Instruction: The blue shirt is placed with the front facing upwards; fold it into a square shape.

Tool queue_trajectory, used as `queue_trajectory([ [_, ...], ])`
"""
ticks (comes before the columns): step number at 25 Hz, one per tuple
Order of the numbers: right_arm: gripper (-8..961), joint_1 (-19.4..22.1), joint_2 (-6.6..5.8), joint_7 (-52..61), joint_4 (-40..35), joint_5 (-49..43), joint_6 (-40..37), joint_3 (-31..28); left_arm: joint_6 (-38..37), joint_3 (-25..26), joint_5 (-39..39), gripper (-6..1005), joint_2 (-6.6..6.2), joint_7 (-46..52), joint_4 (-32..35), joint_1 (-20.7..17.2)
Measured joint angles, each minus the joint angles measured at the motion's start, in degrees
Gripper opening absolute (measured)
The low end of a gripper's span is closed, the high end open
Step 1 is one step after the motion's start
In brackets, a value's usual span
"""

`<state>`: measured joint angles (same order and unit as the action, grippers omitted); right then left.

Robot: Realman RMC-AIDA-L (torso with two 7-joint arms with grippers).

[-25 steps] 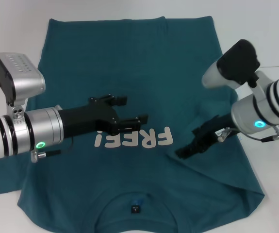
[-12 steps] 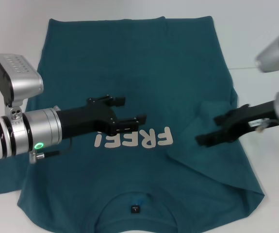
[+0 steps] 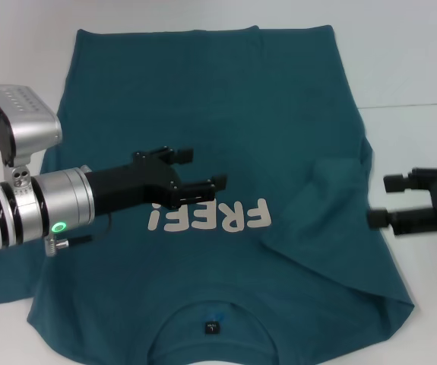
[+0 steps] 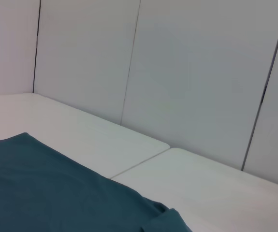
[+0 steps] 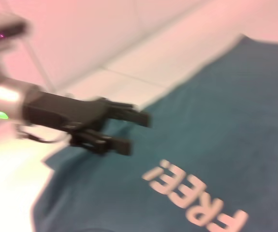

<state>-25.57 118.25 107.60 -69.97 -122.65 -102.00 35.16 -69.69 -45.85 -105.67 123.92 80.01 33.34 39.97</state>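
head camera above, wrist cameras apparently low

blue shirt (image 3: pixel 203 137) collar cut off by head view's edge, right wrist view blurred

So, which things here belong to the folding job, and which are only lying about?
For the job:
- blue shirt, right sleeve folded inward
- left pincer, open, above the chest lettering
- right pincer, open, at the shirt's right edge

Lying about:
- nothing; only the white table beneath

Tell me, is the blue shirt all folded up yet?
Not yet. The blue shirt lies mostly spread flat, lettering up. Only its right sleeve is folded inward. Both the left gripper and right gripper are open, holding nothing.
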Motion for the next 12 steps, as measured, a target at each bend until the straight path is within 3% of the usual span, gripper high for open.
queue_trajectory([
  [5,926,4.0,0.81,-13.4,0.8,2.8,-6.3,-3.0,0.1,0.0,0.5,875,0.00,1.7,-0.1,-0.1],
  [12,924,6.9,1.28,-25.7,5.6,4.7,-6.4,-6.3,0.5,0.1,0.3,875,-0.06,6.5,0.5,-0.3],
])
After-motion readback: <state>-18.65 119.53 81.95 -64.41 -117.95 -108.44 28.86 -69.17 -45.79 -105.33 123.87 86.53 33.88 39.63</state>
